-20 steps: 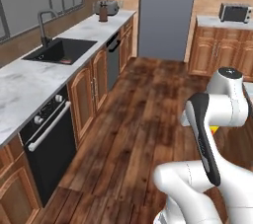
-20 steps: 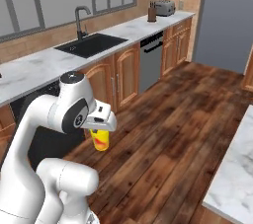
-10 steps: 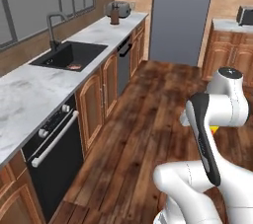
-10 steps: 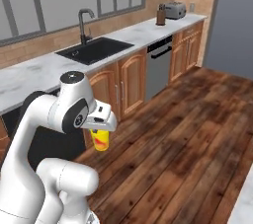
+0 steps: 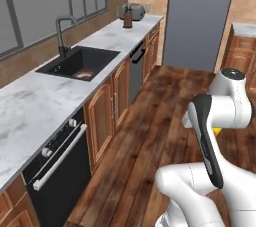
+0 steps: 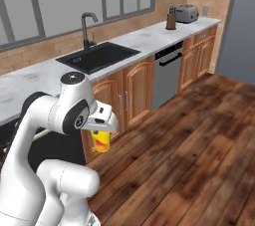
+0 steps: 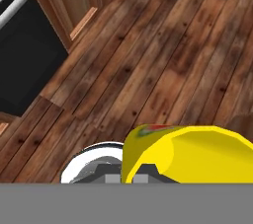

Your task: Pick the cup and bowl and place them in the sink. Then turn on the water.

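Wood-plank kitchen floor beneath, white marble counter (image 6: 149, 38) along the wall. Small yellow cylindrical cup with a red-orange mark (image 6: 101, 141) pinched in the two-finger gripper (image 6: 102, 133), jaws pressed onto it, carried low beside the cabinets. Matte black rectangular sink (image 6: 98, 56) well apart, up on that counter. Likely hazards: cup slipping from the pinch, or clipping the counter edge when lifted.

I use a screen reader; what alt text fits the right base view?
A white robot arm's gripper holds a yellow cup over the wooden floor, beside a marble counter with a black sink and faucet.
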